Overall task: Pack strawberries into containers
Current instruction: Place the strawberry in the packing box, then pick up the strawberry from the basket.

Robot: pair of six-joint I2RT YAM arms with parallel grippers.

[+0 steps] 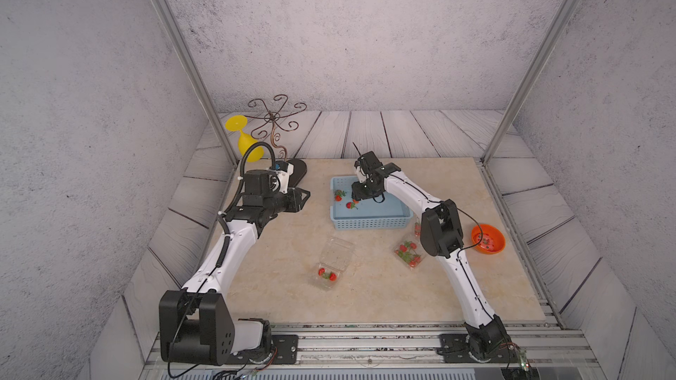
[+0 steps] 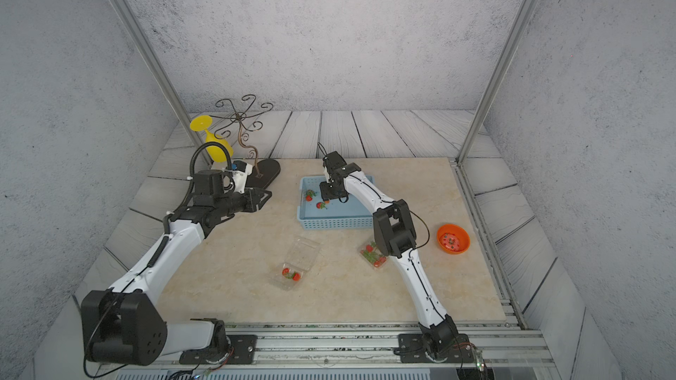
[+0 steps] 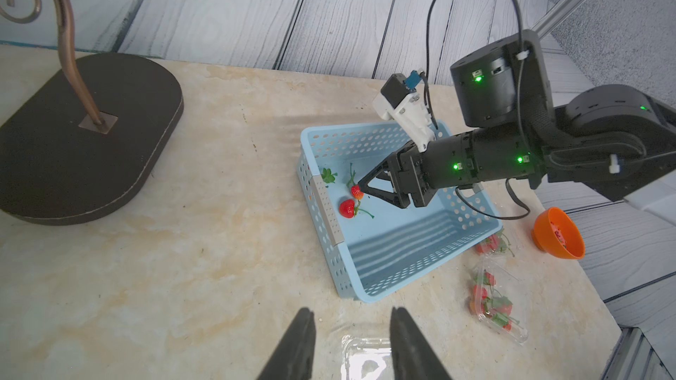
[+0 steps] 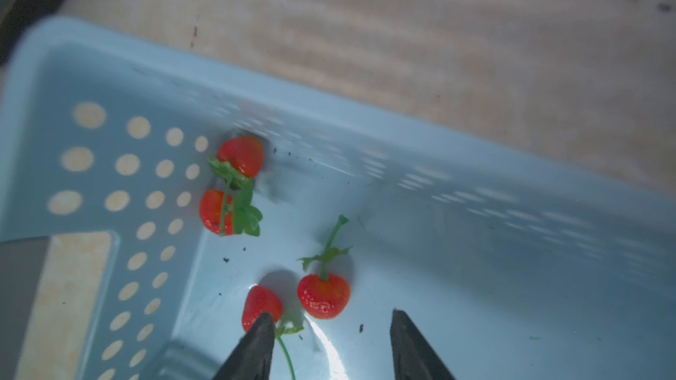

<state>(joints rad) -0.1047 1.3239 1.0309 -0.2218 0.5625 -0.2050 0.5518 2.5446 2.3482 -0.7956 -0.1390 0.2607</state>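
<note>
Fingers on right (image 4: pixel 256 349) angled into basket (image 1: pixel 369 222), parted, empty, left fingers (image 3: pixel 296 349) hovering, parted, empty

Clear container (image 3: pixel 365 358) cut by the left wrist view's edge (orange bowl (image 1: pixel 500 244) contents indistinct)

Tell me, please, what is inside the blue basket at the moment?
Four strawberries lie on the basket floor: two by a corner, two at the open right end effector, whose finger covers part of one. In both top views the arm hides part of the floor.
</note>
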